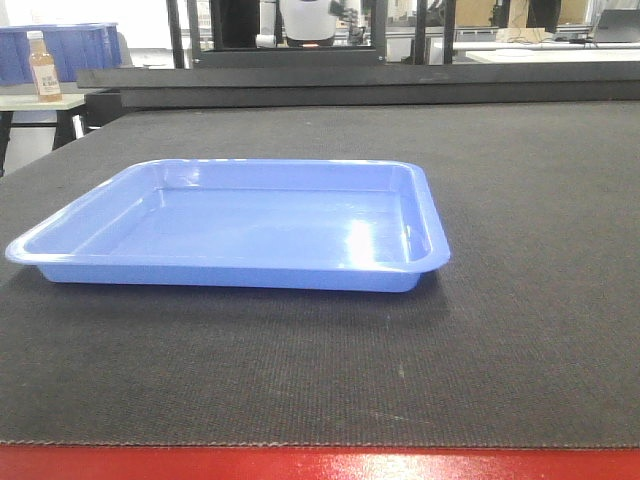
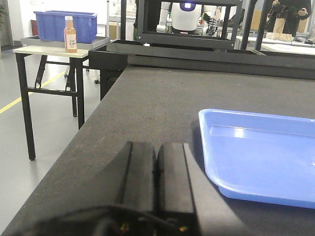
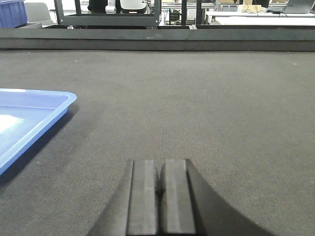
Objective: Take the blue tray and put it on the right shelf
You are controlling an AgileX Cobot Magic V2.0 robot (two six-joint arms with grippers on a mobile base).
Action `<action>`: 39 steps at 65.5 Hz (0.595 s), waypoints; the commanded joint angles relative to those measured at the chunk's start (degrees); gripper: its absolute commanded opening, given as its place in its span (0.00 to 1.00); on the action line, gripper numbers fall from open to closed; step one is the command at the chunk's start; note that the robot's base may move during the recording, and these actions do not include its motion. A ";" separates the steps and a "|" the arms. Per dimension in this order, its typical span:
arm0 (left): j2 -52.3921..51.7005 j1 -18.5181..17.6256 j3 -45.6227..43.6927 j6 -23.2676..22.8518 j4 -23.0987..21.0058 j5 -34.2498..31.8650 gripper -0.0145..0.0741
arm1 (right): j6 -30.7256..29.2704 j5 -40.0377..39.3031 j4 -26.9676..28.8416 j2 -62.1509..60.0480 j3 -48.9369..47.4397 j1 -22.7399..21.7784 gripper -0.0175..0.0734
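I saw wide, shallow, glossy periwinkle-blue plastic tray (image 1: 230, 225) lying flat on dark grey woven table mat (image 1: 500, 330). Left gripper (image 2: 156, 157) sat low, just left of tray, fingers pressed together, gripping nothing. Right gripper (image 3: 160, 169) sat right of tray, apart from it, fingers likewise pressed together.

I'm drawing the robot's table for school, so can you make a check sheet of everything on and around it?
Surface: dark woven mat with a red front edge.
Job's things: blue tray, empty, flat on the mat; right shelf not in view.
Clutter: nothing seen.
Grippers: left gripper shut, empty, left of the tray; right gripper shut, empty, right of it; neither touches it.
Cables: a dark one across the base of the left gripper.
Surroundings: side table with a bottle and a dark blue bin; black frames behind.
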 commanded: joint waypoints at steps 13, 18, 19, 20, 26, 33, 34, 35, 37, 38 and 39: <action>-0.92 -0.02 1.78 0.14 -0.36 -5.58 0.11 | -0.51 -4.75 0.10 -1.16 -1.29 0.07 0.25; -0.92 -0.02 1.78 0.14 -0.36 -5.58 0.11 | -0.51 -4.75 0.10 -1.16 -1.29 0.07 0.25; -0.92 -0.02 1.78 0.14 -0.36 -5.58 0.11 | -0.51 -4.75 0.10 -1.16 -1.29 0.07 0.25; -0.92 -0.02 1.78 0.14 -0.36 -5.58 0.11 | -0.51 -4.75 0.10 -1.16 -1.29 0.07 0.25; -0.92 -0.02 1.78 0.14 -0.36 -5.58 0.11 | -0.51 -4.75 0.10 -1.16 -1.29 0.07 0.25; -0.92 -0.02 1.78 0.14 -0.36 -6.06 0.11 | -0.51 -4.98 0.10 -1.16 -1.29 0.05 0.25; -0.92 -0.02 1.78 0.14 -0.36 -6.15 0.11 | -0.51 -5.13 0.10 -1.16 -1.29 0.05 0.25; -0.92 -0.02 1.78 0.14 -0.36 -6.15 0.11 | -0.51 -5.25 0.10 -1.16 -1.29 0.05 0.25; -0.92 -0.02 1.78 0.14 -0.36 -6.20 0.11 | -0.51 -5.53 0.10 -1.16 -1.29 0.05 0.25; -0.92 -0.02 1.78 0.14 -0.36 -6.32 0.11 | -0.51 -5.65 0.10 -1.16 -1.29 0.05 0.25; -0.92 -0.02 1.78 0.14 -0.36 -6.66 0.11 | -0.51 -5.70 0.10 -1.16 -1.29 0.05 0.25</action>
